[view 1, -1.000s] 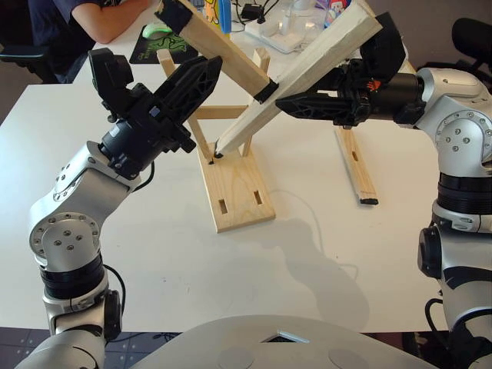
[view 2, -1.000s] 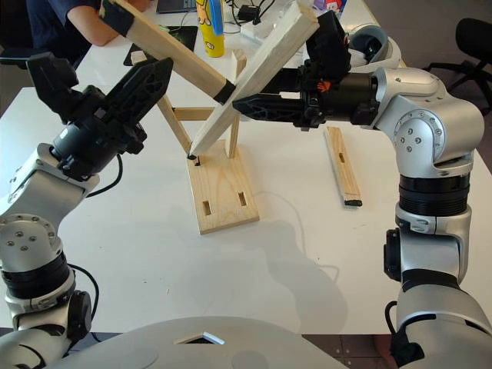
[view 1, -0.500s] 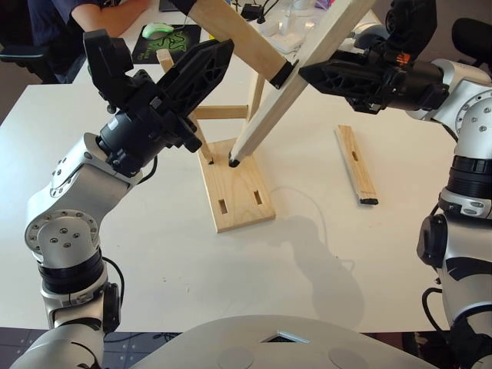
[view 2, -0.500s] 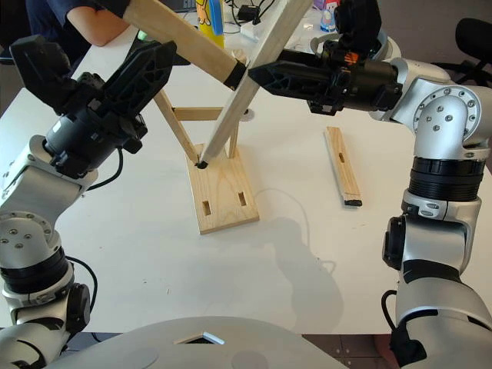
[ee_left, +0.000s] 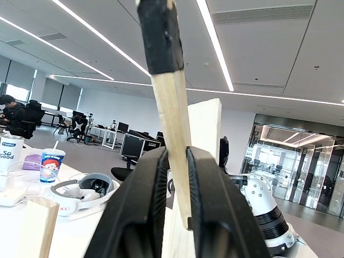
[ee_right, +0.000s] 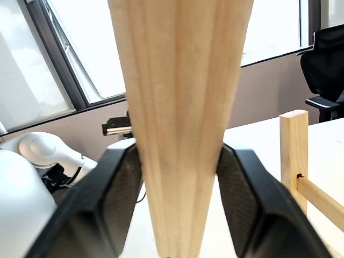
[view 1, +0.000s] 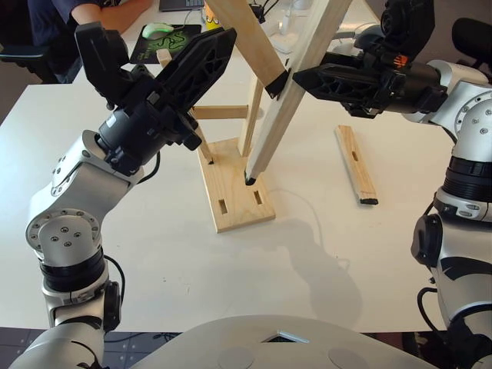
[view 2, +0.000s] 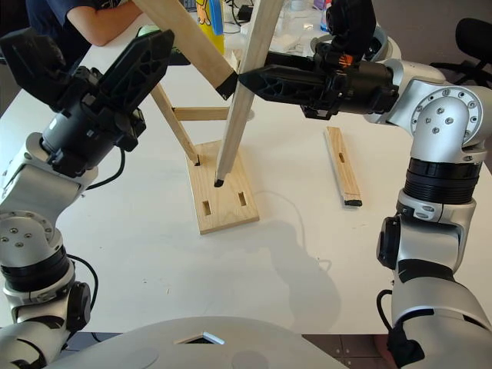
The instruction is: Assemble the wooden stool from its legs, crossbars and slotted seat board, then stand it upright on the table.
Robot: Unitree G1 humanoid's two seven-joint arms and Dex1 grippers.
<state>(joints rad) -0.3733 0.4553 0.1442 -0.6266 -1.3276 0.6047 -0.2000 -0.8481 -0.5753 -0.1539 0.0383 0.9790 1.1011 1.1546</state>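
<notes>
The right gripper [view 1: 298,77] was clenched on a pale square wooden leg [view 1: 270,131]. It held the leg steeply so the black-capped tip hung above the flat slotted wooden seat board [view 1: 234,209] beside a near slot, on the white table [view 1: 154,254]. The left gripper [view 1: 223,42] grasped a black-tipped wooden crossbar [view 1: 247,38], raised clear (probably awaiting its turn).
</notes>
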